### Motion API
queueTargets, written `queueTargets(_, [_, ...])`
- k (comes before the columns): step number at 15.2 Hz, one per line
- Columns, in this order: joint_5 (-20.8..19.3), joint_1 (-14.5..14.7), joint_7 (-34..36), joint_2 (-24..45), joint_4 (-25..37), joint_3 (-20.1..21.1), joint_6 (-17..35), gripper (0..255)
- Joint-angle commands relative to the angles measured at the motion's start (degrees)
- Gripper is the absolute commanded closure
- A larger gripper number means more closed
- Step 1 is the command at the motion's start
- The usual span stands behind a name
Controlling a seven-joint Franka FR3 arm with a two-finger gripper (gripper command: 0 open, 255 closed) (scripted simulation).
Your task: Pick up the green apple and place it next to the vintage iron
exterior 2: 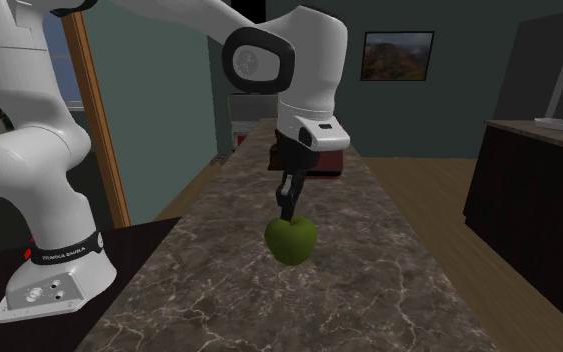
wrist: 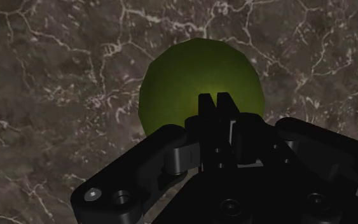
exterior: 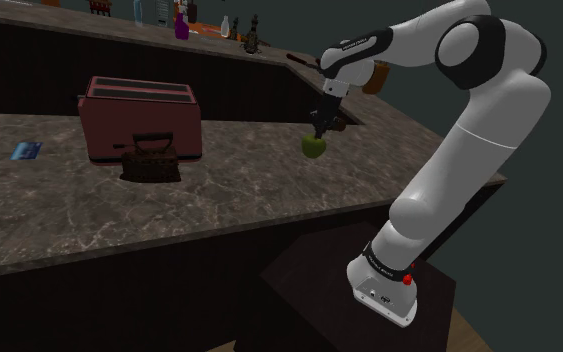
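The green apple (exterior: 314,148) is over the marble counter (exterior: 229,190), to the shoulder view's right of the dark vintage iron (exterior: 150,160). My black gripper (exterior: 319,128) points straight down onto the apple's top. In the second exterior view the fingertips (exterior 2: 287,212) pinch the stem end of the apple (exterior 2: 290,240). In the wrist view the two fingers (wrist: 206,114) stand almost together, with the round apple (wrist: 184,76) right beyond them. I cannot tell if the apple rests on the counter or hangs just above it.
A dark red toaster (exterior: 144,118) stands right behind the iron. A small blue card (exterior: 26,151) lies at the counter's left end. Bottles (exterior: 182,25) line a higher back ledge. The counter's front edge drops to the floor beside my stand (exterior: 384,295).
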Motion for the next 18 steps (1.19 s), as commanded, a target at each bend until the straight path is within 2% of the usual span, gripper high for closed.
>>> queueTargets(1, [0.0,0.0,0.0,0.0,0.0,0.0,0.0,255])
queueTargets(5, [0.0,0.0,0.0,0.0,0.0,0.0,0.0,255])
queueTargets(18, [-1.5,0.1,1.7,-3.6,6.3,0.1,-9.5,255])
